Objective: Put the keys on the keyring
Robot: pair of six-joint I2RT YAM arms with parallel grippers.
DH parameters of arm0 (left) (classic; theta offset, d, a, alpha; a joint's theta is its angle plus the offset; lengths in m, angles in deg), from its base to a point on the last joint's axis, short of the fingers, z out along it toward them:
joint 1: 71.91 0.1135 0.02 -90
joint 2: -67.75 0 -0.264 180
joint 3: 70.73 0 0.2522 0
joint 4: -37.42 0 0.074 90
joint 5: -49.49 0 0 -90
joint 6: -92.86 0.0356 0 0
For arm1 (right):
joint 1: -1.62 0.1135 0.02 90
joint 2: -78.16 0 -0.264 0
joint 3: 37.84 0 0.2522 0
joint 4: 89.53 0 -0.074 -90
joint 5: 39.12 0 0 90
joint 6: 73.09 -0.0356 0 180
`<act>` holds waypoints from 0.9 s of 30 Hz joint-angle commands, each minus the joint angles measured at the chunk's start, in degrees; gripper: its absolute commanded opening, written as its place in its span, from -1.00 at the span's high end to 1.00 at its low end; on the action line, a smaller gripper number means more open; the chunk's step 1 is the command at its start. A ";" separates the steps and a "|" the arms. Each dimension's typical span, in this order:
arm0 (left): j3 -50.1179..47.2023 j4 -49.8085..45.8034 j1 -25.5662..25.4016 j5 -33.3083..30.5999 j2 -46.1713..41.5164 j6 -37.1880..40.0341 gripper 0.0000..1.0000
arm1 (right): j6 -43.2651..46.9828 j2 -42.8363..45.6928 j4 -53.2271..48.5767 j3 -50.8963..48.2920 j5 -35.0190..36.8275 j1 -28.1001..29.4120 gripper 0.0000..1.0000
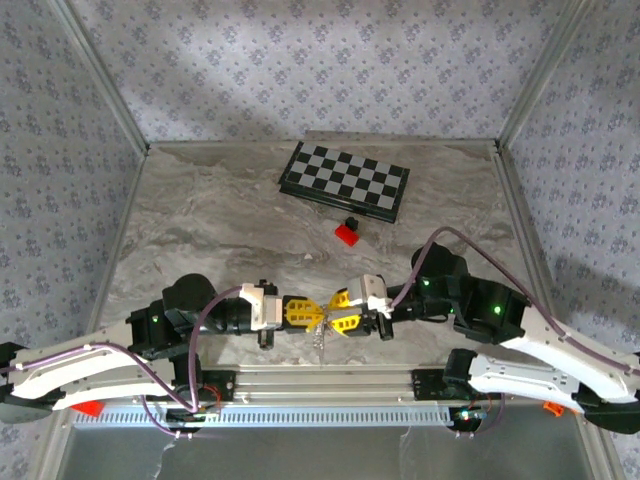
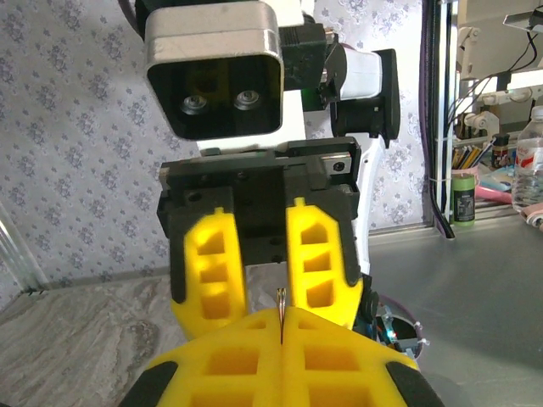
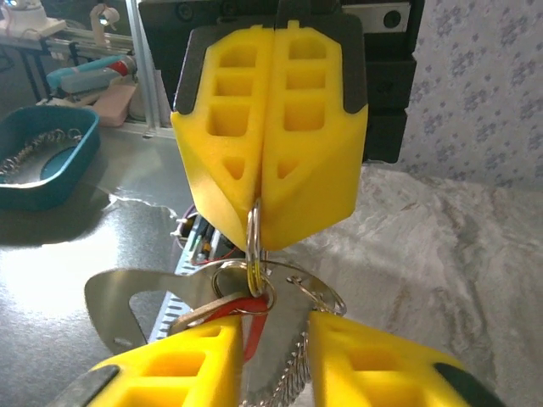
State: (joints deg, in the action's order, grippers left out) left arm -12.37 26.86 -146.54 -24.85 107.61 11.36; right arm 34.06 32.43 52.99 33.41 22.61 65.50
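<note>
Right wrist, left hand (image 3: 259, 227) pinching ring (image 3: 251, 242), keys (image 3: 242, 307) overlapped, keyring (image 3: 284, 386) cropped

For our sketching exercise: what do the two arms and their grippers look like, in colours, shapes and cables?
The left arm and right arm: white curved links, black joints, green lights, a purplish cable along each. The left gripper and right gripper: yellow fingers with hollow windows, black bodies.

LAYOUT | chessboard (image 1: 343, 181) set at far centre of table (image 1: 200, 230) | block (image 1: 347, 234) placed just before it | left gripper (image 1: 313, 312) and right gripper (image 1: 336, 318) positioned tip to tip near front edge | keyring (image 1: 320, 338) suspended between them
</note>
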 commanded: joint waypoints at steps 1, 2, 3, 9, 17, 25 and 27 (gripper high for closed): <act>0.99 2.94 0.11 0.09 -0.92 0.07 1.00 | -1.53 2.24 1.67 -1.18 1.49 0.11 0.32; 0.95 2.90 0.04 0.00 -0.99 0.04 1.00 | -1.84 2.85 2.06 -1.53 1.75 0.14 0.30; 0.93 2.95 0.05 -0.15 -1.05 0.10 1.00 | -2.19 3.33 2.19 -1.74 2.07 0.11 0.27; 0.62 3.48 0.06 -1.18 -1.47 0.14 1.00 | -3.78 5.43 3.10 -3.08 3.20 0.19 0.24; 0.23 4.57 0.05 -3.18 -1.58 0.02 1.00 | -6.51 6.36 5.16 -5.13 1.79 0.24 0.23; -0.98 6.17 0.08 -5.67 -2.36 -0.04 1.00 | -8.70 6.66 8.92 -8.07 1.66 0.93 0.24; -1.09 6.28 0.06 -5.61 -2.33 -0.17 1.00 | -8.86 6.33 9.67 -8.45 1.65 0.92 0.23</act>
State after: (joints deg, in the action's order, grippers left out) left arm -13.44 28.70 -146.54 -29.62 106.08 11.36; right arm 26.74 38.33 59.61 25.61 24.90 66.04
